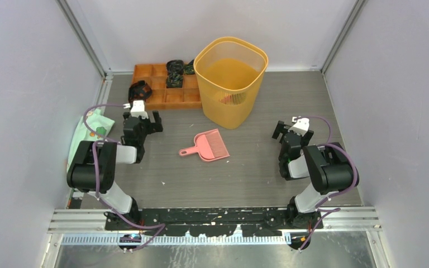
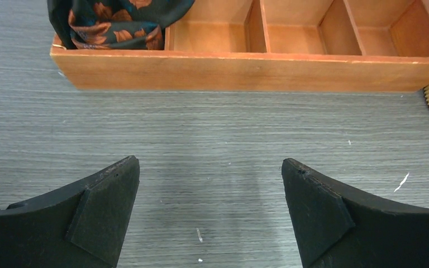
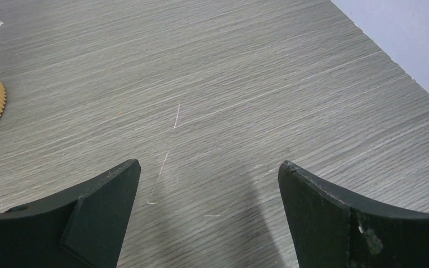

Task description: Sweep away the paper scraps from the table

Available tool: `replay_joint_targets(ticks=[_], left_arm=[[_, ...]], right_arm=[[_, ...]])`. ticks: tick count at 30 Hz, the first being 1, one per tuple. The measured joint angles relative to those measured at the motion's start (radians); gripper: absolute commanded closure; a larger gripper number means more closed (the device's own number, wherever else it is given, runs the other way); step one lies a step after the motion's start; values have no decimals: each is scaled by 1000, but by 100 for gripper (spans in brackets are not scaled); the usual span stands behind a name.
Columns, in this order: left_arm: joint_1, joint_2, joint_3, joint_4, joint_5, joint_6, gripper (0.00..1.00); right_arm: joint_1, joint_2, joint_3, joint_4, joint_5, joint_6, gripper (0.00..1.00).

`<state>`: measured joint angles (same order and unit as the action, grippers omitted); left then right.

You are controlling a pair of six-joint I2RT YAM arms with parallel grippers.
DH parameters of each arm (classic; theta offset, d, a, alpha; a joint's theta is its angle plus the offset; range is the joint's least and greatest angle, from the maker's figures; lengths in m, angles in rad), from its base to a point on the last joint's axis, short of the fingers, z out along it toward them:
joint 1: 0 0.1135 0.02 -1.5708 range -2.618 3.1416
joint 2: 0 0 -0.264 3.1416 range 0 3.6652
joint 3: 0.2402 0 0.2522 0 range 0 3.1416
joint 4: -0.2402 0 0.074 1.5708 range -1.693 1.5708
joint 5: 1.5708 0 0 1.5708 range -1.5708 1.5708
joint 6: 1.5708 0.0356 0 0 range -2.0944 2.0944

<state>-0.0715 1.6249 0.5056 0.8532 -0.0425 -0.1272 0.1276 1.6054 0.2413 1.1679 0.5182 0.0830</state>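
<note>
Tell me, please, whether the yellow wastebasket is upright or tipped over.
Upright: the wastebasket stands on its base on the table, its open rim facing up toward the top camera.

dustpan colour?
Pink. The dustpan shows best in the top external view.

Lab enclosure, plain grey walls (image 1: 22, 67), aluminium rail (image 1: 357, 214)
</note>
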Motion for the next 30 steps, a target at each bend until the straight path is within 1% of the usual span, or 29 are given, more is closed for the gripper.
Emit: replay_joint_targets(ticks=[6, 13, 17, 18, 20, 23, 25, 27, 30], left_arm=[[12, -44, -18, 21, -2, -23, 0], [100, 7, -9, 54, 68, -75, 0], [138, -8, -57, 120, 114, -117, 0], [161, -26, -72, 115, 144, -139, 0], [225, -80, -69, 49, 204, -173, 0], [285, -181, -48, -32, 240, -180, 0], [290, -224, -48, -15, 253, -180, 0], [291, -227, -49, 7, 281, -182, 0], [295, -235, -56, -49, 316, -169, 0]], right_arm=[[-2, 0, 7, -26, 0, 2, 0], [-4, 0, 10, -35, 0, 2, 0], [-5, 0, 10, -40, 0, 2, 0], [-5, 0, 10, -40, 0, 2, 0], [-5, 0, 10, -40, 0, 2, 0], [-5, 0, 10, -40, 0, 2, 0], [-5, 0, 11, -40, 0, 2, 0], [-5, 0, 11, -40, 0, 2, 0], [-5, 0, 11, -40, 0, 2, 0]])
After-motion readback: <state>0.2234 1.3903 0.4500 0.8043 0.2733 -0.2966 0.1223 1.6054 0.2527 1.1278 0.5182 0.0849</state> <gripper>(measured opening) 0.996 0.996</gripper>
